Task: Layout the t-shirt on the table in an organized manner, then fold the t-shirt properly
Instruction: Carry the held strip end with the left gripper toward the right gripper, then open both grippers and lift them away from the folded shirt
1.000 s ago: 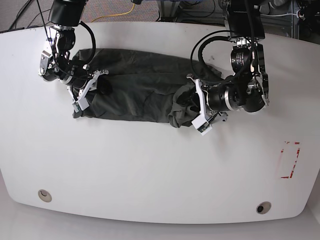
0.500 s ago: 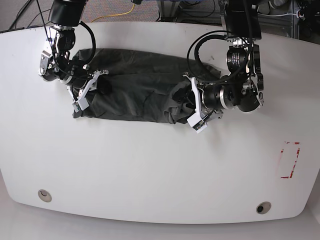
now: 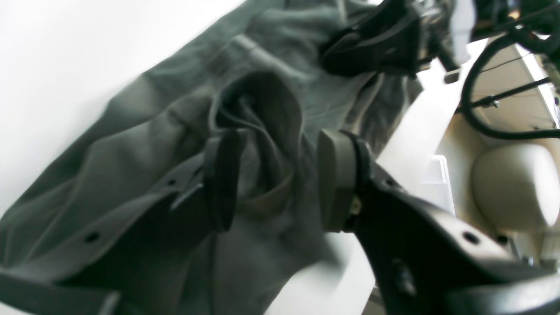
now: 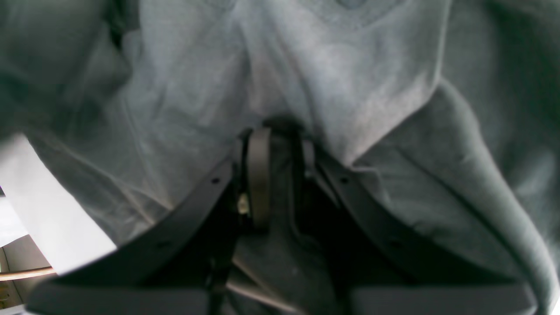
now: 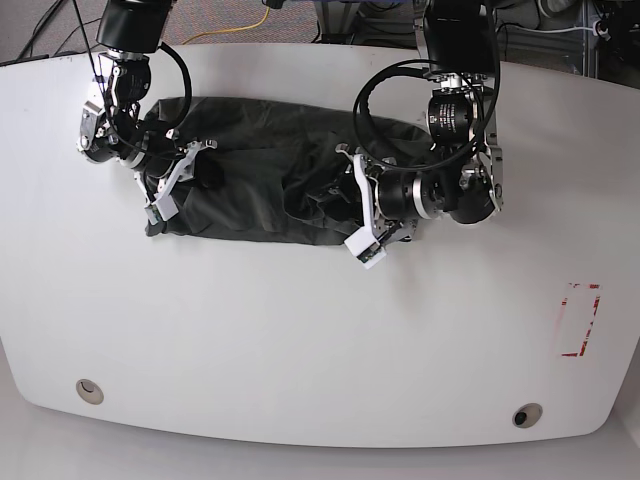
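Right gripper (image 4: 280,175) pinches the shirt (image 5: 250,170) to anchor it; left gripper (image 3: 273,179) gapes around a fold (apparently letting go).

Behind the far edge of the bench, grey floor (image 5: 40,25) shows, crossed by a yellow cable (image 5: 245,27) and black cables (image 5: 35,35). Metal frame pieces (image 5: 570,35) stand at the upper right. Light glares evenly, bright and soft throughout.

Robot lab: two arms, cables (image 5: 240,22)
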Controlling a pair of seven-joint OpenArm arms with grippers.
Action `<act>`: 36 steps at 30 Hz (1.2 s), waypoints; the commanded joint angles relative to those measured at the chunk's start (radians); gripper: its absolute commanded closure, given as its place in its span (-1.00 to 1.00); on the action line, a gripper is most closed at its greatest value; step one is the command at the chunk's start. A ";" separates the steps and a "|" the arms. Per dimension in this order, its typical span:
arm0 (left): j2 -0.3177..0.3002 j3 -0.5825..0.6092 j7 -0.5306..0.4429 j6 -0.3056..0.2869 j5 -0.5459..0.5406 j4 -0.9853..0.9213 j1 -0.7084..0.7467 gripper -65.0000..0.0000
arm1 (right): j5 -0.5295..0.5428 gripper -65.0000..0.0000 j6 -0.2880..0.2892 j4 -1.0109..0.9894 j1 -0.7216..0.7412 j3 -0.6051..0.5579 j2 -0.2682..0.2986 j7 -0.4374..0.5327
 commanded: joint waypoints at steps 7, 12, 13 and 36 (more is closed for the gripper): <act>-0.080 -0.024 -0.018 -0.001 -0.125 0.028 -0.077 0.15 | -0.042 0.73 -0.009 0.003 0.004 -0.003 0.008 -0.040; -0.158 -0.109 -0.018 -0.001 -0.096 0.021 -0.100 0.15 | -0.042 0.73 -0.009 0.003 0.004 -0.003 0.006 -0.040; -0.170 -0.116 -0.018 -0.001 -0.084 0.021 -0.103 0.15 | -0.042 0.73 -0.009 0.003 0.004 -0.003 0.005 -0.040; -0.315 -0.003 -0.195 -0.001 0.229 -0.048 -0.051 0.62 | -0.042 0.73 -0.009 0.010 0.019 -0.003 0.003 -0.040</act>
